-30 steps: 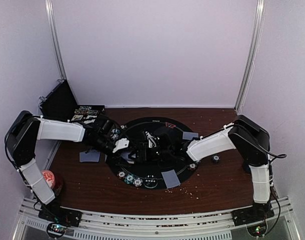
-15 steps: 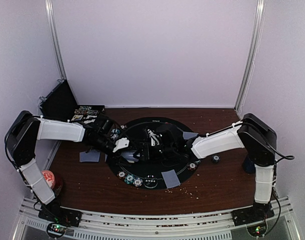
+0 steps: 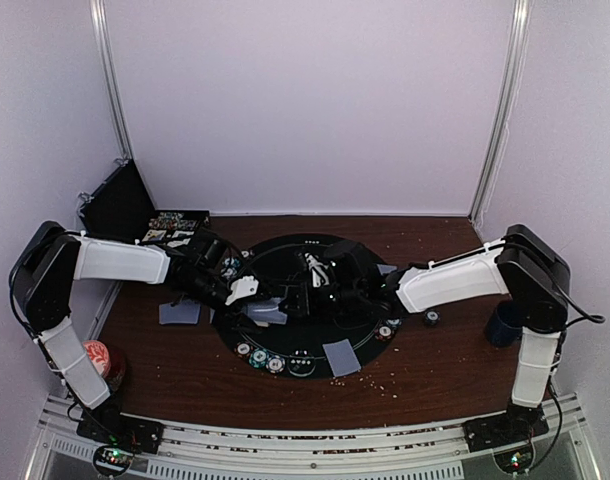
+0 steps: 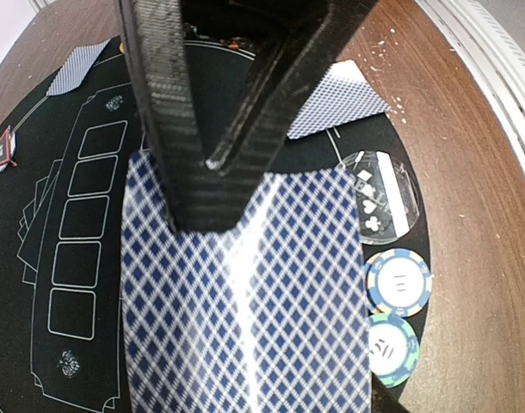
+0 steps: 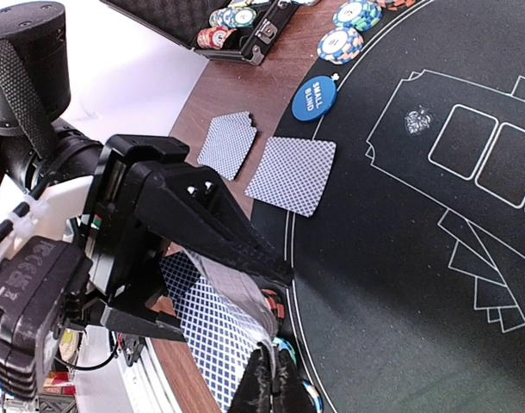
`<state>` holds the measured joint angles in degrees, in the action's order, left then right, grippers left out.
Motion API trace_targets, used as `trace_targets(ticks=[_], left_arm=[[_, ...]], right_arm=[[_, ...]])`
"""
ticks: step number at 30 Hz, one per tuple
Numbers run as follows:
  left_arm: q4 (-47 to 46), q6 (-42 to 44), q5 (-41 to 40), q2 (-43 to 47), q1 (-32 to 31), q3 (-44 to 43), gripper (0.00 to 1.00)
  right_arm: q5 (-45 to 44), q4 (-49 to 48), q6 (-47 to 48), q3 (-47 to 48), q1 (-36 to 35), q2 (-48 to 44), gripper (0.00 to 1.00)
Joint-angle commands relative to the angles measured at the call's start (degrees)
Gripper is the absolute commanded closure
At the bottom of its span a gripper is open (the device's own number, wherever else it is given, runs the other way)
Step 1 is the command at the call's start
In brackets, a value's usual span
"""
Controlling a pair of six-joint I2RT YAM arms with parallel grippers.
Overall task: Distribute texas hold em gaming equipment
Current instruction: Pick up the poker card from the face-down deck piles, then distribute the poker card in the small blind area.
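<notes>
Closing fully, right hand (image 5: 264,372) now pinches card (image 5: 230,291) off deck (image 4: 245,318) in left hand (image 4: 213,185).

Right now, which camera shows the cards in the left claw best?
Left wrist: the held cards fill the frame, diamond backs plain, pinched in the left claw. Right wrist shows them smaller, partly hidden behind that claw. Top external shows only a small grey-blue sliver.
</notes>
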<state>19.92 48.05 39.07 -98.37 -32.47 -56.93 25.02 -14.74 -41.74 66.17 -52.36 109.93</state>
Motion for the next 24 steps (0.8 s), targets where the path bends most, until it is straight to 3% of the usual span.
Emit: trace_targets(ticks=[1, 14, 17, 24], left_arm=[[0.98, 0.45, 2.96, 0.01, -0.21, -1.45, 0.57], [0.99, 0.32, 2.68, 0.21, -0.15, -1.53, 0.57], [0.95, 0.27, 2.23, 0.95, -0.21, -1.40, 0.57], [1.63, -0.48, 0.80, 2.92, -0.16, -1.46, 0.57]], right_arm=[[-0.44, 0.64, 0.71, -1.82, 1.34, -3.02, 1.00], [-3.88, 1.53, 2.70, -8.76, 6.94, -16.13, 1.00], [-3.48, 3.01, 3.96, -6.30, 7.69, -13.91, 1.00], [3.80, 3.59, 5.49, 5.60, 7.71, 0.77, 1.00]])
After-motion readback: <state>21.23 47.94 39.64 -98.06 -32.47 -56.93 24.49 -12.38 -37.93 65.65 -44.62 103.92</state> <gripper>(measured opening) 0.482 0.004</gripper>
